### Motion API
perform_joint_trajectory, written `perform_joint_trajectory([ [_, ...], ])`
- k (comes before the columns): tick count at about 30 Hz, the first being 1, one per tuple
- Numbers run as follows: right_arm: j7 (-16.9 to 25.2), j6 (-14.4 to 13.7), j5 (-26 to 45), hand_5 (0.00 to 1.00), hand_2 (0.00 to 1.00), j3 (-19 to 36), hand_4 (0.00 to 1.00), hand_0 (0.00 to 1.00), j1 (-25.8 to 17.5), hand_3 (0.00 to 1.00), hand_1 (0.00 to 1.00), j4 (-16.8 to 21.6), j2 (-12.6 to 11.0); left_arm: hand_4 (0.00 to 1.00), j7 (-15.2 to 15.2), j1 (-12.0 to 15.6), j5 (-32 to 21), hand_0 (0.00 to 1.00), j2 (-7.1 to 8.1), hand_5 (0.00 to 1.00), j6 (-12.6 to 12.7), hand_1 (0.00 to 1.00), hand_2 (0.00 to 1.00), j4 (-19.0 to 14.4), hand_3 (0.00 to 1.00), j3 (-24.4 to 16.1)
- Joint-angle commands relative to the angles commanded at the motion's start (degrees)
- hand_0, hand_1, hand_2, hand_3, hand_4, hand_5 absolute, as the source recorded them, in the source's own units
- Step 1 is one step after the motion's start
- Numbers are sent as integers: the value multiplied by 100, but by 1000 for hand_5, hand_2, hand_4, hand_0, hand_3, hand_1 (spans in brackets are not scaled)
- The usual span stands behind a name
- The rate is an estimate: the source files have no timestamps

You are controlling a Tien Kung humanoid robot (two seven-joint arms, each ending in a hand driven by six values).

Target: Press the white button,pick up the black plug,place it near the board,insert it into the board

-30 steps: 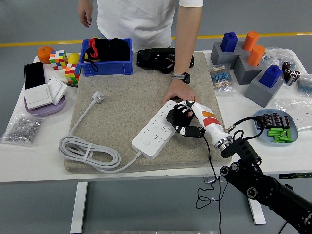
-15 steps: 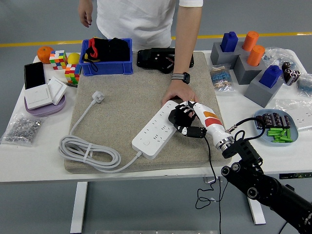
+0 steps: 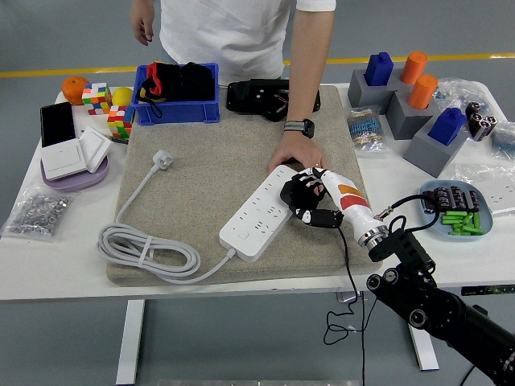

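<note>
I see my right hand (image 3: 304, 201) reaching in from the worktop's near right corner, resting over the far end of the white power strip (image 3: 259, 215), which lies diagonally on the tan mat (image 3: 201, 161) toward the mat's near right part. Its black fingers (image 3: 294, 191) are curled down against the strip's top; whether they press a button or hold something small I cannot tell. The black plug itself I cannot pick out; it may be hidden under the fingers. A person stands at the worktop's far edge and lays one hand (image 3: 296, 153) on the far end of the strip, just beside my fingers, wearing a watch (image 3: 298, 126) on that wrist. The strip's grey cable (image 3: 149, 249) coils at the mat's near left corner and runs up to its white plug (image 3: 163, 162), lying toward the mat's left edge. A blue bin (image 3: 177, 110) sits by the mat's far left corner, and a blue dish (image 3: 455, 211) holding green parts sits near the worktop's right edge.
</note>
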Motion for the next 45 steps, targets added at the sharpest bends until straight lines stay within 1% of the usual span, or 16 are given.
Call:
perform_joint_trajectory([
  [4, 12, 17, 12, 2, 347, -22, 650, 384, -4, 501, 303, 19, -3, 560, -1, -1, -1, 691, 1, 170, 0, 666, 641, 0, 646, 1],
  [5, 22, 25, 18, 2, 443, -25, 735, 461, -4, 574, 403, 26, -3, 560, -1, -2, 3, 691, 1, 170, -1, 666, 641, 0, 647, -1],
  [10, 48, 67, 41, 2, 443, -37, 735, 461, -4, 574, 403, 71, 4, 560, 1, 4, 5, 691, 0, 170, -1, 666, 641, 0, 647, -7],
  [11, 45, 83, 47, 7, 525, -39, 826, 556, -5, 596, 507, 77, 4, 559, 0, 4, 2, 691, 0, 171, -1, 666, 641, 0, 647, -4],
  [16, 2, 168, 57, 7, 525, -53, 826, 556, -11, 596, 507, 85, -2, 559, -1, 3, -6, 691, -4, 171, -2, 666, 641, 0, 647, 4],
  [17, -9, 179, 51, 58, 563, -54, 885, 635, -10, 622, 581, 84, -2, 560, -1, 4, -7, 691, -4, 171, -2, 666, 641, 0, 646, 6],
  [28, -26, 159, -1, 70, 562, 31, 890, 627, 3, 613, 565, 13, -19, 560, 0, -2, 8, 691, -4, 170, -2, 666, 642, 0, 646, -7],
  [29, -31, 164, 3, 58, 554, 38, 870, 614, 2, 601, 550, 13, -22, 559, 2, 2, 17, 691, -2, 171, -2, 666, 642, 0, 647, -16],
  [40, 48, 113, 38, 49, 550, 5, 857, 611, 19, 600, 543, 52, 15, 560, -2, -2, -19, 693, -10, 171, -5, 666, 641, 0, 647, 21],
  [41, 88, 90, 60, 30, 495, -11, 828, 544, 22, 586, 467, 51, 17, 559, -1, -2, -15, 691, -10, 171, -5, 666, 641, 0, 646, 18],
  [45, 142, 51, 79, 30, 495, -47, 828, 544, 36, 586, 467, 48, 17, 559, 5, 8, 13, 691, -9, 171, -5, 666, 641, 0, 646, -5],
])
